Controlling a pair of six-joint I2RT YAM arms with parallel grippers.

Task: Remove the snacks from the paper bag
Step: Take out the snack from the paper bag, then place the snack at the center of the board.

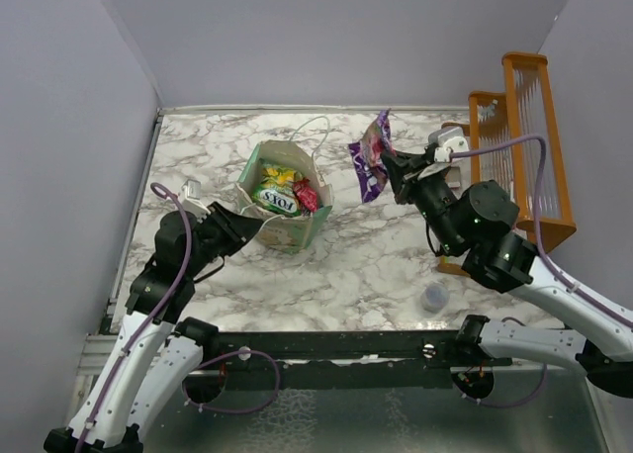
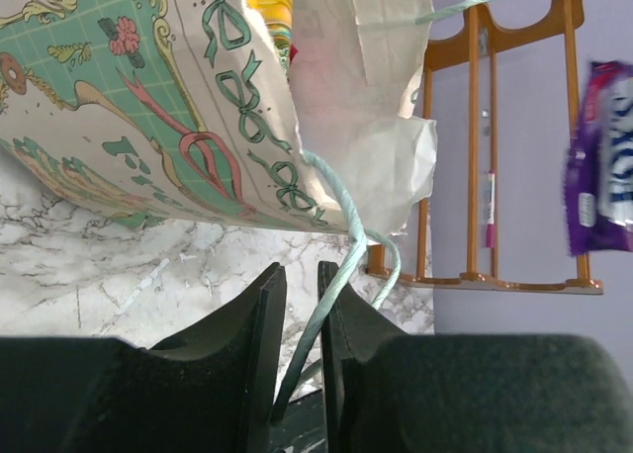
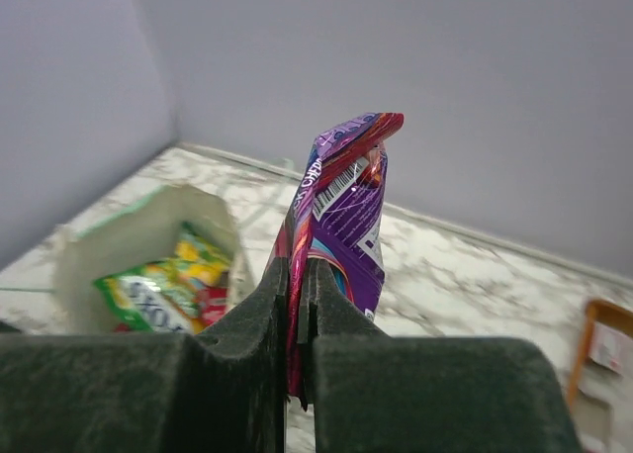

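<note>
1. The right gripper point(image 3: 300, 267) pinched a purple snack packet point(image 3: 348, 191), held aloft to the right of the paper bag point(image 1: 293, 233), evidently to remove it.
2. The left gripper point(image 2: 302, 275) straddled the bag's string handle point(image 2: 341, 260) with its jaws narrowed, probably to steady the bag. Whether it actually gripped was unclear.
3. The other packets point(image 1: 279, 198) lay inside the bag.

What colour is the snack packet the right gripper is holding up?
The packet is purple with a pink-red edge; clearest in the right wrist view.
</note>
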